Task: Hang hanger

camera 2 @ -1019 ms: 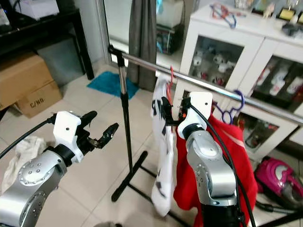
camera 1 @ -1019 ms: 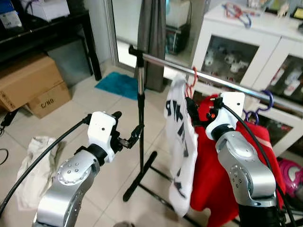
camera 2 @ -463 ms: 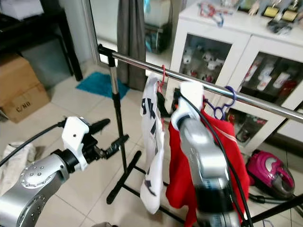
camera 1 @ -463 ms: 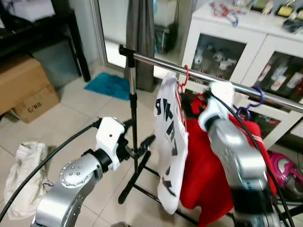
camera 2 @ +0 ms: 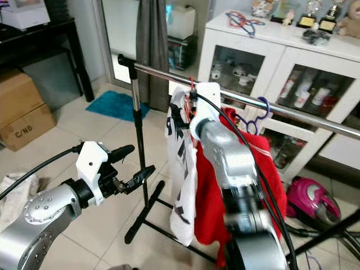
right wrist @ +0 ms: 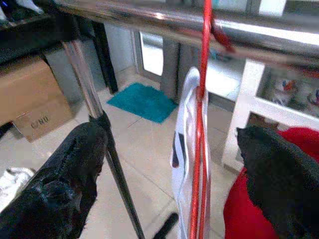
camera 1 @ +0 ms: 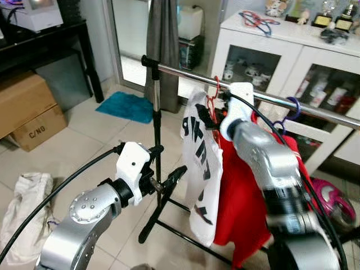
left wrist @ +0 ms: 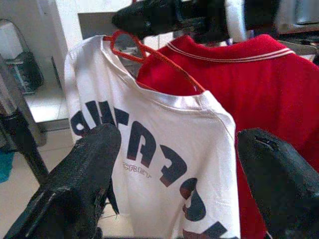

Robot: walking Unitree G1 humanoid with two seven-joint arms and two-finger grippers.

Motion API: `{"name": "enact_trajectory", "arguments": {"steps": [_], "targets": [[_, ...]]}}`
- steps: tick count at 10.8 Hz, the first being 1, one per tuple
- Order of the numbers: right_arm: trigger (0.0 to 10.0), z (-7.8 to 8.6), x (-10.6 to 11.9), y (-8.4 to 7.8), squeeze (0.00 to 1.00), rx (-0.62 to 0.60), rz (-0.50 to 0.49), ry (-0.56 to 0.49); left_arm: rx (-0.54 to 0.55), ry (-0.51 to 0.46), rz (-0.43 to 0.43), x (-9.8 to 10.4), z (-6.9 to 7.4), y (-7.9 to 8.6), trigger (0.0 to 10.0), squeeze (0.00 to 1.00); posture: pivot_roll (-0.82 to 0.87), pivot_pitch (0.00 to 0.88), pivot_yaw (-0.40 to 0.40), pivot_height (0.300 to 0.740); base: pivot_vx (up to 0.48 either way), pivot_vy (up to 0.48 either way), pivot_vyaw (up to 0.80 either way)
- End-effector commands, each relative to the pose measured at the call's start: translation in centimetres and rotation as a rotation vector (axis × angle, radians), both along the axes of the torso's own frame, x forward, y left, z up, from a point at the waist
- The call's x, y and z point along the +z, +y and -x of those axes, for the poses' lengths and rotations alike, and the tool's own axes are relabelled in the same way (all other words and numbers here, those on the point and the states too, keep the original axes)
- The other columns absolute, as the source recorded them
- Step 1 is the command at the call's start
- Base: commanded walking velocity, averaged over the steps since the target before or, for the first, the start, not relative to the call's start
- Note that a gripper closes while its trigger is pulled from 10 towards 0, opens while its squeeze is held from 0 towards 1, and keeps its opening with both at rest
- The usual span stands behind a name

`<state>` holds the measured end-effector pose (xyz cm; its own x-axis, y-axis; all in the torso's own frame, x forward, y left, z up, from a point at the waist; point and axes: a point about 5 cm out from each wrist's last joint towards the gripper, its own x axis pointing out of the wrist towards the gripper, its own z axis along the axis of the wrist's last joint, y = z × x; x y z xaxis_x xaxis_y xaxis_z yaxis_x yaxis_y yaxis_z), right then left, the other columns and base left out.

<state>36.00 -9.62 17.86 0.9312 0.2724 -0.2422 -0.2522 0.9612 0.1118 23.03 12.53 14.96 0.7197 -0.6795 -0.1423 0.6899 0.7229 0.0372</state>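
Hanging: red hanger [right wrist: 201, 124] on rail [camera 1: 185, 71] | right hand [right wrist: 169, 174] spread around it (released) | left hand [left wrist: 174, 184] unclenched

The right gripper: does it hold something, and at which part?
Nothing is held. The right gripper is open around the red hanger, which hangs on the rail.
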Motion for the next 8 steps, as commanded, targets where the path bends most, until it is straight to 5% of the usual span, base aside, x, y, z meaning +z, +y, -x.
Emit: {"name": "enact_trajectory", "arguments": {"steps": [1,8], "targets": [[10.0,-0.7,0.0,-0.7,0.00,-0.057,0.011,0.011,-0.017,-0.006,-0.003,0.2,0.0,-0.2,10.0,0.00,0.16,0.022,-0.037,0.740,0.000,0.000,0.00],[10.0,-2.6,-0.5,0.5,0.00,-0.032,-0.032,-0.011,-0.024,-0.013,-0.016,0.2,0.0,-0.2,10.0,0.00,0.16,0.024,-0.031,0.740,0.000,0.000,0.00]]}}
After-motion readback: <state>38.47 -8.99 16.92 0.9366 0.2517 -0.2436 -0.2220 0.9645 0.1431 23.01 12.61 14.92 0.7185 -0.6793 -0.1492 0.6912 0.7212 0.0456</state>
